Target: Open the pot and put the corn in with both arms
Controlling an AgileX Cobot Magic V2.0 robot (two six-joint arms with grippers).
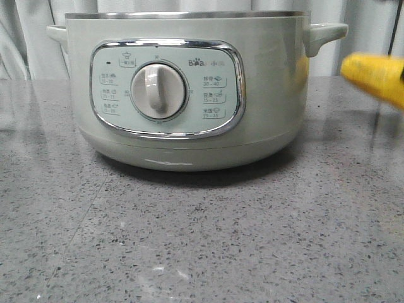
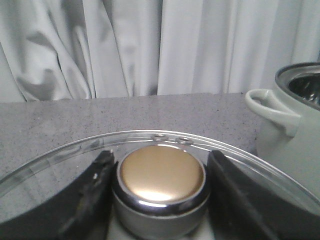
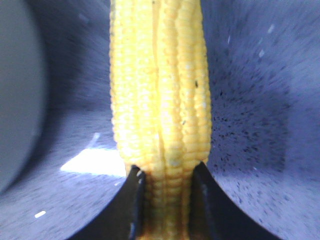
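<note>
While your pot (image 1: 189, 88) sits lidless in the middle of the speckled grey tabletop (image 1: 202, 240), both of your tools are loaded. You can see the pot's steel rim bare along the top in the front view, its chrome-framed panel and cream dial (image 1: 159, 91) facing the camera, a handle out at each side.

Your left tool (image 2: 160, 200) has its two dark fingers (image 2: 92, 192) closed against the sides of the lid's knob (image 2: 161, 177), a brushed metal button with a gold-toned cap. The glass lid (image 2: 70, 150) spreads out around the knob, its clear edge curving across the left wrist view with two small vent holes just beyond the knob. Past the lid's edge you can see one pot handle (image 2: 270, 107) and a slice of the steel-lined interior, so the lid is off to the pot's side, near it. You cannot tell whether the lid rests on the tabletop or hangs above it.

Your right tool (image 3: 167, 200) is clamped on the corn (image 3: 160, 90), one dark finger (image 3: 130, 210) pressed to each side of the cob's near end. The cob runs straight out from the fingers over the tabletop. In the front view the corn (image 1: 374, 76) shows as a blurred yellow shape at the right edge, off the tabletop, beside and apart from the pot's right handle, below rim level.
</note>
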